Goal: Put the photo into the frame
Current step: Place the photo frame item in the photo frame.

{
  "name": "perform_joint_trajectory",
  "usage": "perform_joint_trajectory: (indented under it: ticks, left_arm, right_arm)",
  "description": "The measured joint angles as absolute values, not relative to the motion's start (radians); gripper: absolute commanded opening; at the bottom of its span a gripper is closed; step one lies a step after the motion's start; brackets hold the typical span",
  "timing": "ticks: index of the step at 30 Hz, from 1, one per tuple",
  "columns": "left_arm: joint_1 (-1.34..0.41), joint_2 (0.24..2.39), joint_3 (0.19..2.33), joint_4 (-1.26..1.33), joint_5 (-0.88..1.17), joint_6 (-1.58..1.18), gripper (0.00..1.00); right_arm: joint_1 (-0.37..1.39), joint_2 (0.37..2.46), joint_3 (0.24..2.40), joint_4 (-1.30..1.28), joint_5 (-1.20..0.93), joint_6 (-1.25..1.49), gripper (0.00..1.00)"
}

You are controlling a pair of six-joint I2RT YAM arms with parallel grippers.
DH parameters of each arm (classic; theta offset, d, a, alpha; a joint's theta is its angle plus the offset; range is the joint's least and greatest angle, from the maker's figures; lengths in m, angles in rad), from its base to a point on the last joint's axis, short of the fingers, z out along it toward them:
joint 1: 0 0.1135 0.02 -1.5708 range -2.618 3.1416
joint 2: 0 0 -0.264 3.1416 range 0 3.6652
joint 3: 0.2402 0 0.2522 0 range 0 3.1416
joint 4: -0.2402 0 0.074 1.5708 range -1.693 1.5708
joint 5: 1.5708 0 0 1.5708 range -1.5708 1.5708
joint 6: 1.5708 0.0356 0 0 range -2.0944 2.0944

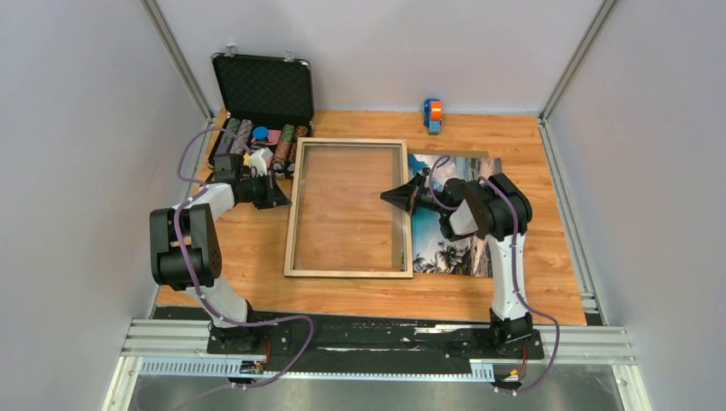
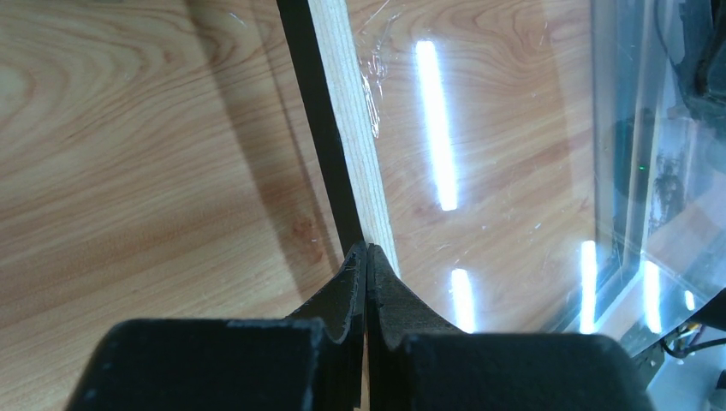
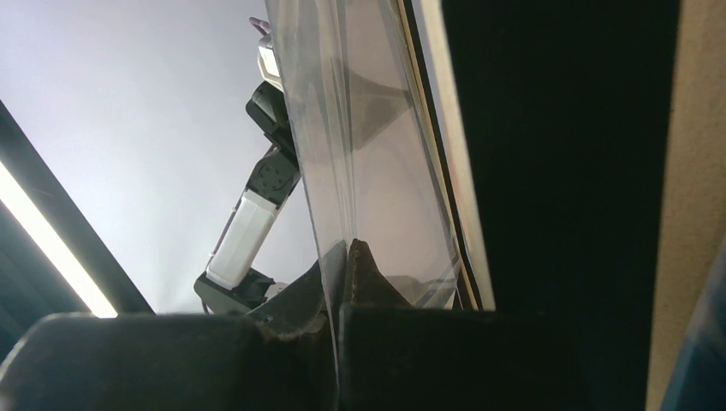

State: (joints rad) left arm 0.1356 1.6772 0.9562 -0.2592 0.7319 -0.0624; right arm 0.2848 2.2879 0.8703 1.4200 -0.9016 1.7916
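The frame lies flat mid-table, pale wood face up. My left gripper is shut, and in the left wrist view its tips rest at the frame's left rail with nothing visible between them. My right gripper reaches over the frame's right rail. In the right wrist view it is shut on a thin, clear plastic film, which stands steeply before that camera. The photo, a beach print, lies flat to the right of the frame, partly hidden by the right arm.
An open black chip case holding several chip stacks stands at the back left, close to the left arm. A small blue and orange toy sits at the back edge. Grey walls with metal rails close in the table's sides.
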Motion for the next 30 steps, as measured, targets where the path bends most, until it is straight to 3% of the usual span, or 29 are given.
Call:
perform_joint_trajectory:
  ticks: [30]
  left_arm:
    - [0.136, 1.678, 0.943, -0.231, 0.731, -0.068, 0.00]
  right_arm:
    - [0.285, 2.269, 0.848, 1.391, -0.838, 1.740, 0.00]
